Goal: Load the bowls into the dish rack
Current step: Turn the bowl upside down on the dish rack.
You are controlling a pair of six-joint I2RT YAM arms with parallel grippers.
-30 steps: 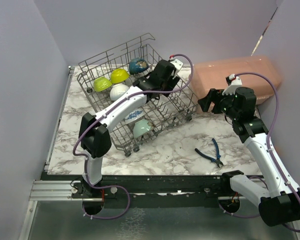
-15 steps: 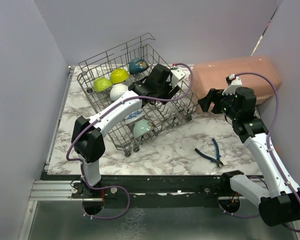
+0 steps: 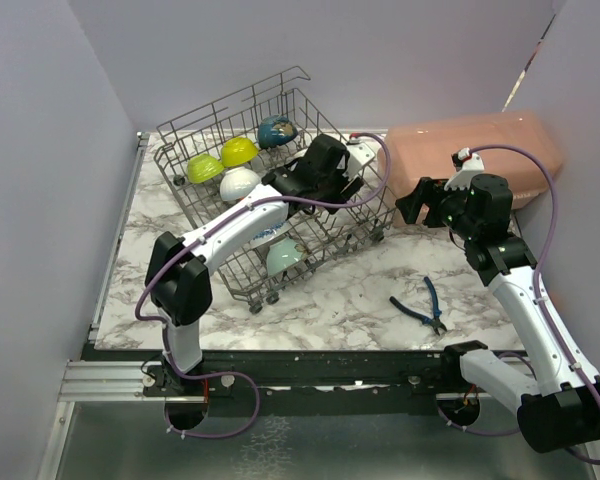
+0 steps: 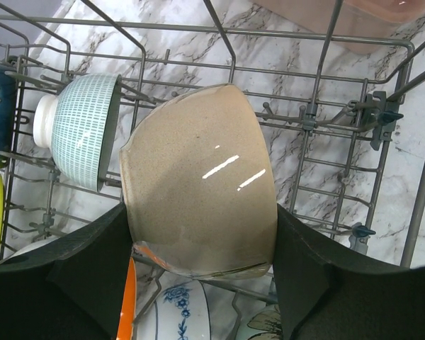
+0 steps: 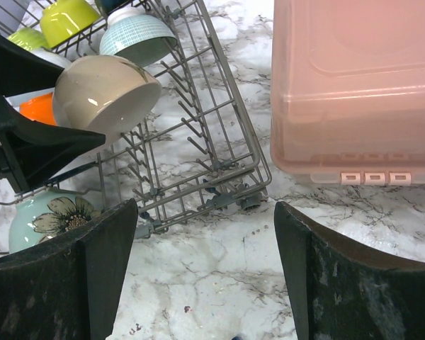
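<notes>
The beige bowl is tipped on its side above the tines of the dish rack. My left tool pinches it across its width (both fingers pressed against its wall). A teal-checked bowl stands on edge just beside it, and an orange bowl lies lower down. My right tool hangs spread wide above the worktop, between the rack and the pink box.

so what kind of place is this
Probably a robot test bench dressed as a kitchen counter: marble-print table boxed in by plain walls, a wire dish rack holding bowls, two arms bolted at its edge.
</notes>
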